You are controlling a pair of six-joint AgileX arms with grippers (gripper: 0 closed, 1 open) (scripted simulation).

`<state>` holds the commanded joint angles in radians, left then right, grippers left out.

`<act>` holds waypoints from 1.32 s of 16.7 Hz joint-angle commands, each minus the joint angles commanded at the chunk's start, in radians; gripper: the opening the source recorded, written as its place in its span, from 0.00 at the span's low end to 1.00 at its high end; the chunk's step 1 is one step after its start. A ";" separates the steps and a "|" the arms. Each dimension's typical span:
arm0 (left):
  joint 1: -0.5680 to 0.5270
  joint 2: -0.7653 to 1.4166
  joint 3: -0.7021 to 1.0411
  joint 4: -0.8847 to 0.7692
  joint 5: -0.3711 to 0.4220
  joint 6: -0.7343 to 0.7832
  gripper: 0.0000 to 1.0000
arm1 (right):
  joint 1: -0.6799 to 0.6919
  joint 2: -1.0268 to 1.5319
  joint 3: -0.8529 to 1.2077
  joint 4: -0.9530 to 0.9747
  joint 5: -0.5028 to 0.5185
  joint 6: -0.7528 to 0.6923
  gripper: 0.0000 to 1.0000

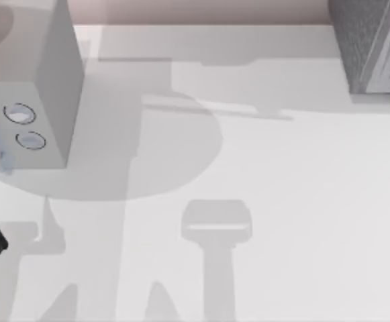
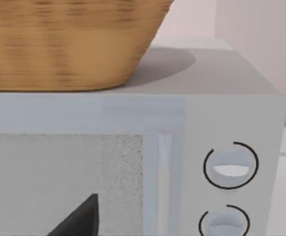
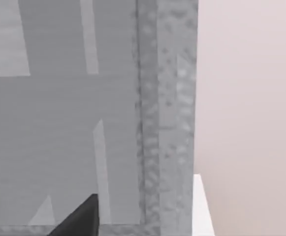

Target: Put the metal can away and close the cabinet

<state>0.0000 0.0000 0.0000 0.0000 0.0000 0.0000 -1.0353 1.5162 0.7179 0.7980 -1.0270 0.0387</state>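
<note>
Right claw (image 3: 79, 219) hovered close to cabinet (image 3: 167, 123) front, prob. for closing; left claw (image 2: 79, 219) parked by microwave (image 2: 231, 123); fingers' state impossible to tell.

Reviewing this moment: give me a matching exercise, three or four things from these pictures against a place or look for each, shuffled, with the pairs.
Things:
1. cabinet
2. pale grey box
3. basket
4. round rings

Descriptions:
A. woven, tan, standing on top of the pale grey box
B. dark grey and speckled, at the table's far right corner in the top view
C. two, one by the other, on the pale grey box's front
D. smooth, at the table's left side in the top view

Pairs: 1-B, 2-D, 3-A, 4-C
</note>
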 joint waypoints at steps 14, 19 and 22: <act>0.000 0.000 0.000 0.000 0.000 0.000 1.00 | -0.018 -0.088 0.507 -0.554 0.003 -0.011 1.00; 0.000 0.000 0.000 0.000 0.000 0.000 1.00 | -0.020 -0.116 0.679 -0.745 -0.001 -0.015 1.00; 0.000 0.000 0.000 0.000 0.000 0.000 1.00 | -0.028 -0.128 0.794 -0.889 -0.001 -0.016 1.00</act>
<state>0.0000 0.0000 0.0000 0.0000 0.0000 0.0000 -1.0632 1.3878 1.5117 -0.0910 -1.0280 0.0229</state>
